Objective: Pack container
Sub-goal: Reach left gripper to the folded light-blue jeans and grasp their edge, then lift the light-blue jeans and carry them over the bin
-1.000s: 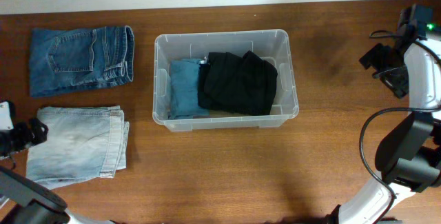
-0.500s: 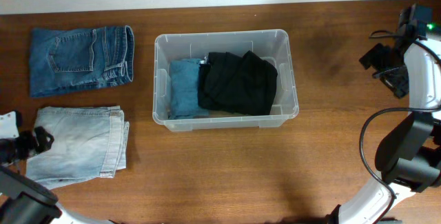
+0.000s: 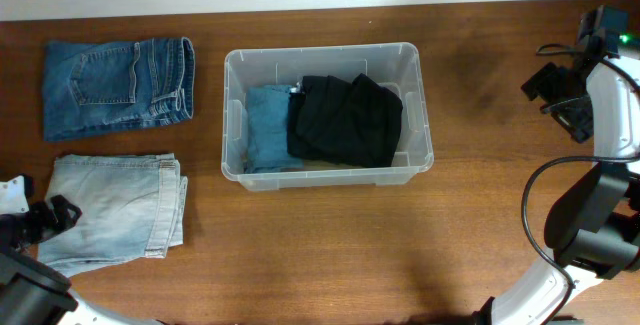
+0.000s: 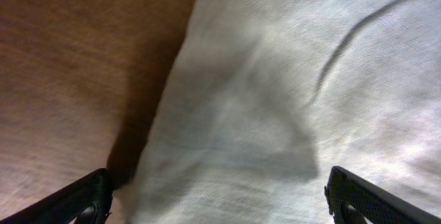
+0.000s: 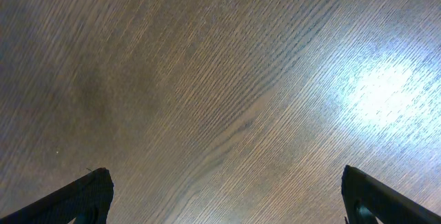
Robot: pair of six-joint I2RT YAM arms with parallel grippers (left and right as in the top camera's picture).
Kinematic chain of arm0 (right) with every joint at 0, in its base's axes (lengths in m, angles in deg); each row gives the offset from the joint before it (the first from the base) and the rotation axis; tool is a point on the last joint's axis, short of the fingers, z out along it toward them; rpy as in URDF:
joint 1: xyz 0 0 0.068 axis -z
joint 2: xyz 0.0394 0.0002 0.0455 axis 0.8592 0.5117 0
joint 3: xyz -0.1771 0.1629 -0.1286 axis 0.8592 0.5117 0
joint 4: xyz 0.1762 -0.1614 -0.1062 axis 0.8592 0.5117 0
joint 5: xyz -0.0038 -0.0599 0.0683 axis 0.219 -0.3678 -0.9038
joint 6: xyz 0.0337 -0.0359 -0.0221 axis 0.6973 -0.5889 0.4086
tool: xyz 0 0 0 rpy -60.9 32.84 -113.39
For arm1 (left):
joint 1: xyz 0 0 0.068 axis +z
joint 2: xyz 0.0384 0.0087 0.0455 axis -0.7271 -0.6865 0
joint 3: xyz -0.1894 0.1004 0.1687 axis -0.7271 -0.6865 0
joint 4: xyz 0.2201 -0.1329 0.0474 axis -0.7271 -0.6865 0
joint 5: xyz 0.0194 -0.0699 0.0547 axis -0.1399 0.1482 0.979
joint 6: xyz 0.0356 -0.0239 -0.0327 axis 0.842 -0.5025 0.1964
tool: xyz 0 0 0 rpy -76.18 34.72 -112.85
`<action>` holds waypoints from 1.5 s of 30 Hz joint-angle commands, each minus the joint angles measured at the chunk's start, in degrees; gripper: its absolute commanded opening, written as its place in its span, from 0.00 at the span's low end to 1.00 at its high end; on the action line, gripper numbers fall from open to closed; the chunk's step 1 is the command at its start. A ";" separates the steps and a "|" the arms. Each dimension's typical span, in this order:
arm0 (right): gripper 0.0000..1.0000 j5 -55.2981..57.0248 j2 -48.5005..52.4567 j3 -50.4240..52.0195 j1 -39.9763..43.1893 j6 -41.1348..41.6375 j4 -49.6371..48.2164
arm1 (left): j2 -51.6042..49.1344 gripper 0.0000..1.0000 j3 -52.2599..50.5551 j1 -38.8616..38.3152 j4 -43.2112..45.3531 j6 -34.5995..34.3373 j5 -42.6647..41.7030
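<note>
The container sits between the two grippers, well apart from both, with a black garment and a teal garment side by side inside it. The left gripper hangs over the outer edge of the pale folded jeans — jaws spread wide, nothing between them — and the darker blue jeans lie beyond. The right gripper, equally spread, faces bare table.

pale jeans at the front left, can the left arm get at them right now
Probably yes. The left gripper hangs open over the left edge of the pale jeans; nothing lies on them, and the darker jeans sit apart behind.
</note>
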 commanded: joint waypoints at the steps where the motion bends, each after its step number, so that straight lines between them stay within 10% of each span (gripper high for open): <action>1: 0.98 0.72 0.31 0.00 0.39 0.50 0.02 | -1.68 0.99 0.44 0.17 0.07 0.90 -6.95; 39: 0.98 0.72 0.31 0.00 0.39 0.50 0.02 | -10.51 0.98 -0.02 0.07 -8.22 0.90 -17.55; 45: 0.98 0.72 0.31 0.00 0.39 0.50 0.00 | -10.91 0.66 -0.04 0.07 -8.72 0.87 -17.55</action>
